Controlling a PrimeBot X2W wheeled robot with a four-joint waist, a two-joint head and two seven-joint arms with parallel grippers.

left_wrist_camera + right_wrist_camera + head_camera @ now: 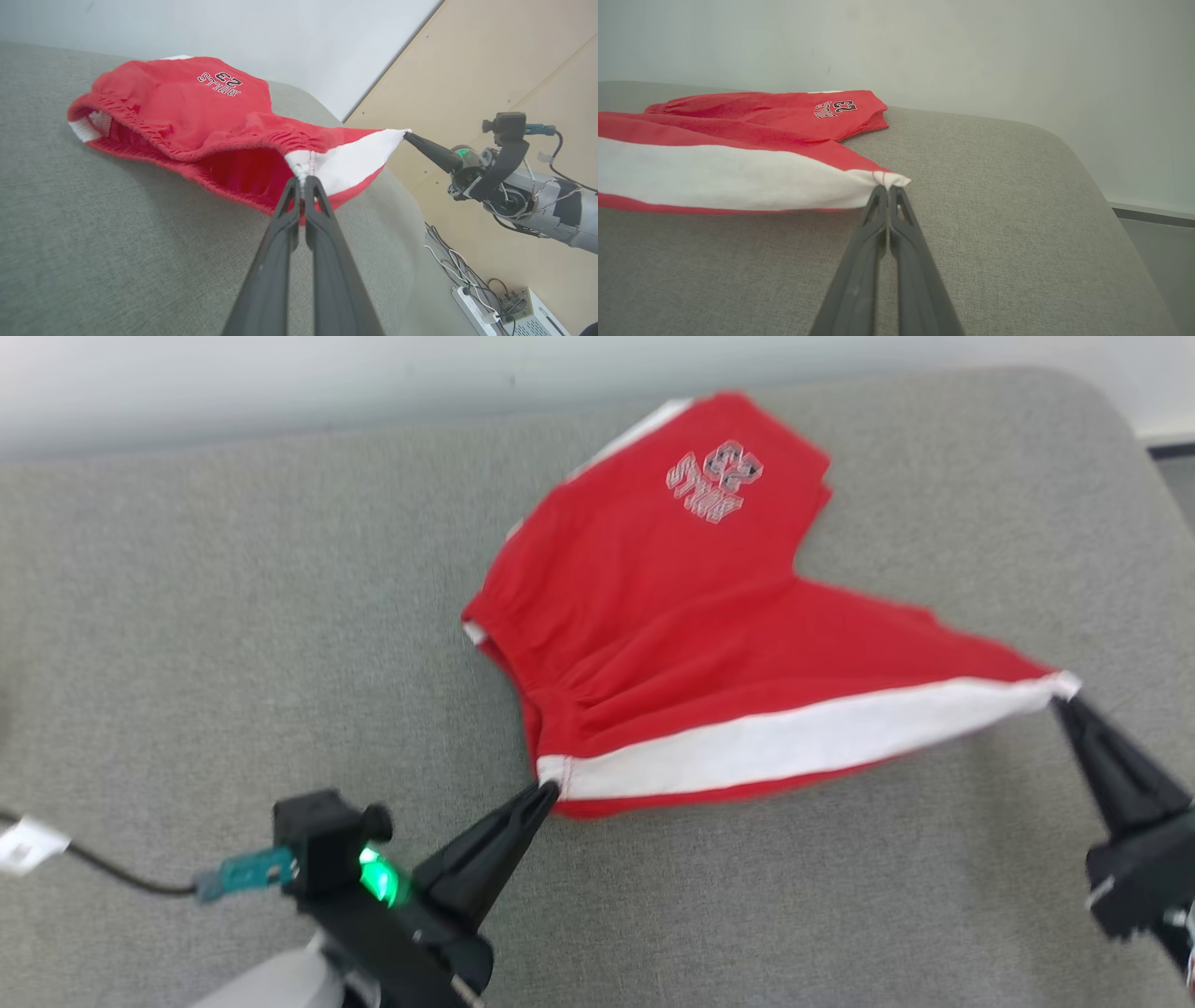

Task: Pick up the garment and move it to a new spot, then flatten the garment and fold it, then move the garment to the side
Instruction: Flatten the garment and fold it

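The garment (672, 616) is a pair of red shorts with a white side stripe and a "23" print; its far leg rests on the grey padded surface. My left gripper (549, 791) is shut on the waistband corner at the near end of the stripe, and the left wrist view shows the pinch up close on the garment (187, 116) by my left gripper (302, 179). My right gripper (1060, 698) is shut on the hem corner at the stripe's other end, which lifts the garment (738, 140) off the pad ahead of my right gripper (887, 187). The stripe hangs taut between them.
The grey padded surface (233, 616) spreads wide on every side of the shorts, ending at a white wall behind. A black cable with a white tag (28, 845) lies at the left edge. Past the pad's right edge, a power strip and wires (472, 298) sit on the floor.
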